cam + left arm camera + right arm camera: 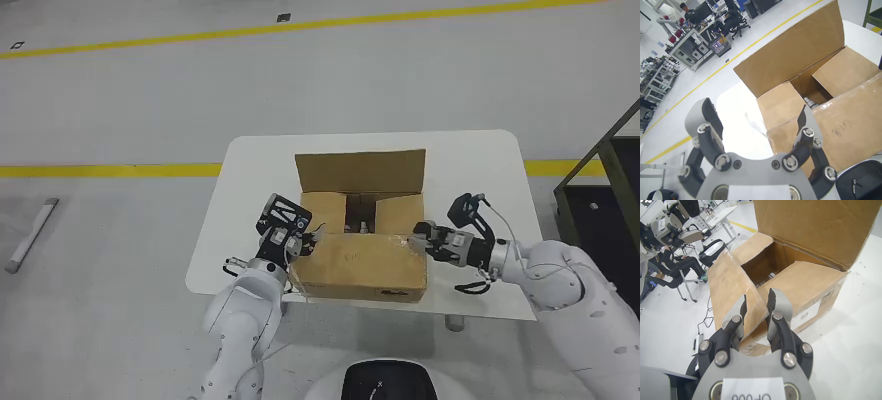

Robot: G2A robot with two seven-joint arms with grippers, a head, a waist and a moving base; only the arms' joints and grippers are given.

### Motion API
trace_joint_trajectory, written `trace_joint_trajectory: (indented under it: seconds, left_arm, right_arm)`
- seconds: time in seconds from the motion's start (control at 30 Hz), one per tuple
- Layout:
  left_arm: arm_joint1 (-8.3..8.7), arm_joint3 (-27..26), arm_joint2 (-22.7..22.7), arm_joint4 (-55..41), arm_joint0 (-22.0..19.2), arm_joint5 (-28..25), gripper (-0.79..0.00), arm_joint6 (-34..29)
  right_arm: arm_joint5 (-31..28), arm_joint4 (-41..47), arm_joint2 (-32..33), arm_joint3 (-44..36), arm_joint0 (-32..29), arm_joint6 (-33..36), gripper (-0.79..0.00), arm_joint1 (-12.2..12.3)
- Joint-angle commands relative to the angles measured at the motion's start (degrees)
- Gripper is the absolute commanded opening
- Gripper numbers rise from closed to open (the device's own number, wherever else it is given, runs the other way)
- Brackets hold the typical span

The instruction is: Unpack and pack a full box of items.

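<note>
A brown cardboard box (350,195) stands on the white table (470,160), its back flap (360,170) upright and its two side flaps folded inward. The taped front flap (730,279) is tilted up. My right gripper (758,298) is closing on that flap's right corner (418,240). My left gripper (755,104) hangs open over the box's front left corner (298,238), one finger (804,121) against the front flap and the other finger (712,113) above the table. Bottle tops (810,104) show inside the box (771,275).
A dark metal rack (600,170) stands just off the table's right side. A loose strip of clear tape (755,125) hangs from the box's front left corner. Bare table lies left and right of the box, and its front edge is close under the box.
</note>
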Motion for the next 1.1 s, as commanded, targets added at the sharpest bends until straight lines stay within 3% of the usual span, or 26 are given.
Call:
trace_joint_trajectory:
  seconds: [0.0,0.27,0.4,0.57,0.6,0.63,0.67,0.7,0.83,1.07]
  left_arm:
    - [0.0,0.0,0.0,0.0,0.0,0.0,0.0,0.0]
    - [0.05,0.08,0.04,-0.04,0.24,0.41,0.0,0.74]
    - [0.22,0.1,0.28,-0.06,-0.09,0.98,0.0,2.13]
    - [0.4,0.33,0.23,0.05,-0.61,2.11,0.0,2.68]
    - [0.43,0.36,0.22,-0.2,-0.71,2.23,0.0,2.7]
    - [0.46,0.36,0.19,-0.48,-0.83,2.28,0.0,2.61]
    - [0.51,0.25,0.18,-0.34,-1.01,2.19,0.0,2.55]
    - [0.56,0.18,0.15,-0.38,-1.14,2.15,0.0,2.47]
    - [0.78,-0.8,-0.64,-0.09,-1.92,2.52,0.0,2.45]
    - [1.28,-0.95,-1.66,1.8,-3.32,1.24,0.0,0.93]
  right_arm:
    - [-0.63,1.43,0.4,-1.38,-0.47,1.56,-0.61,0.31]
    - [-2.12,5.7,2.21,-7.0,-3.36,4.62,-0.557,1.49]
    - [-4.05,9.7,1.19,-7.58,-4.96,6.5,-0.468,1.91]
    - [-5.99,9.84,0.18,-6.73,-6.26,6.79,-0.508,2.34]
    - [-6.14,8.52,0.09,-7.01,-6.4,6.12,-0.536,2.38]
    - [-5.89,6.05,0.0,-7.61,-6.57,5.42,-0.606,2.41]
    - [-5.86,2.75,-0.09,-8.81,-6.74,4.53,-0.733,2.44]
    - [-5.62,-0.94,0.07,-10.16,-7.09,2.56,-0.785,2.42]
    - [-4.41,-14.4,-0.08,-15.71,-9.98,-6.6,-0.785,2.25]
    - [-7.48,-34.26,-0.19,-20.38,-13.15,-20.51,-0.785,2.53]
